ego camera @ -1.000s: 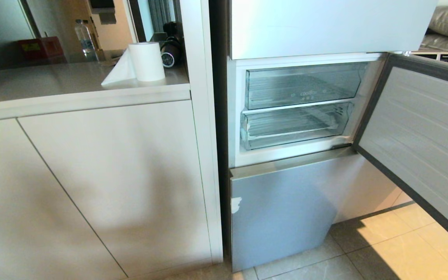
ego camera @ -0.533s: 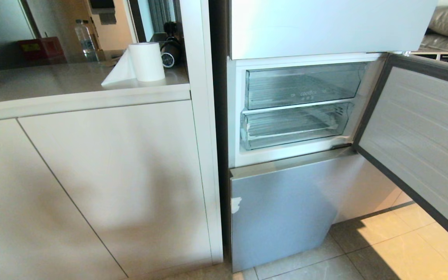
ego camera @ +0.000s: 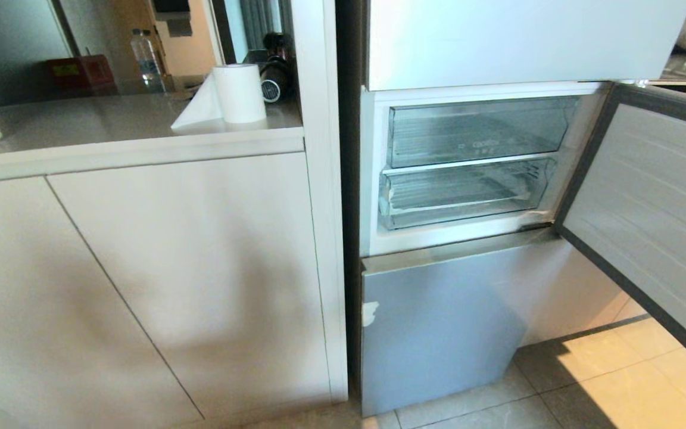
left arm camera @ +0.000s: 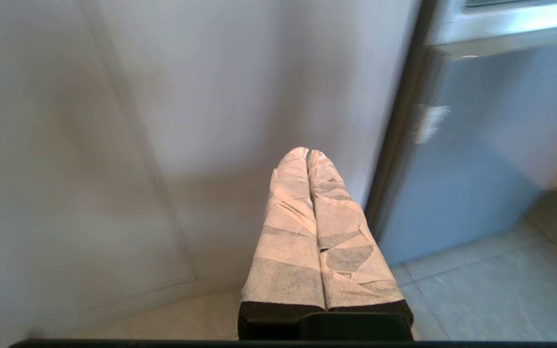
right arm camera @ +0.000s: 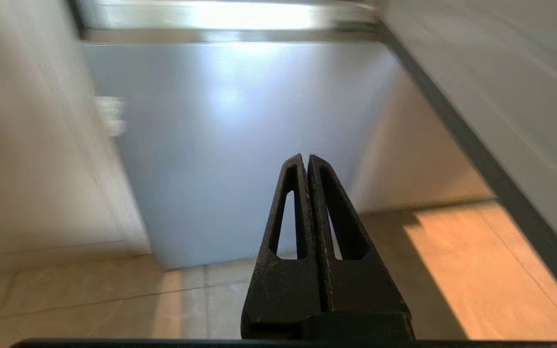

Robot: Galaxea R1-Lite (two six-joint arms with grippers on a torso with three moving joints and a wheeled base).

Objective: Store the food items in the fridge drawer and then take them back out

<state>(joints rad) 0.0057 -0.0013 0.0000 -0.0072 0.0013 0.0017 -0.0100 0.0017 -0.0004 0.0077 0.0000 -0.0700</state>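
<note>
The fridge drawer (ego camera: 462,193) is the lower, shallow clear pull-out with a ribbed floor, pushed in behind the open middle door (ego camera: 652,202); it looks empty. The food items are out of view. Neither arm shows in the head view. My left gripper (left arm camera: 307,153), its fingers wrapped in pale tape, is shut on nothing, low in front of the white cabinet (left arm camera: 162,121) beside the fridge's lower door (left arm camera: 472,159). The black right gripper (right arm camera: 306,158) is shut and empty, facing the silver lower door (right arm camera: 240,145) above the tiled floor.
A clear bin with faint lettering (ego camera: 480,134) sits above the drawer. The open door juts out on the right over the floor tiles (ego camera: 605,381). To the left, a counter (ego camera: 99,125) carries a paper-towel roll (ego camera: 239,92) and a water bottle (ego camera: 146,59).
The whole head view has slid slightly to the right, so the camera has moved. Nothing in the fridge or on the counter has changed place.
</note>
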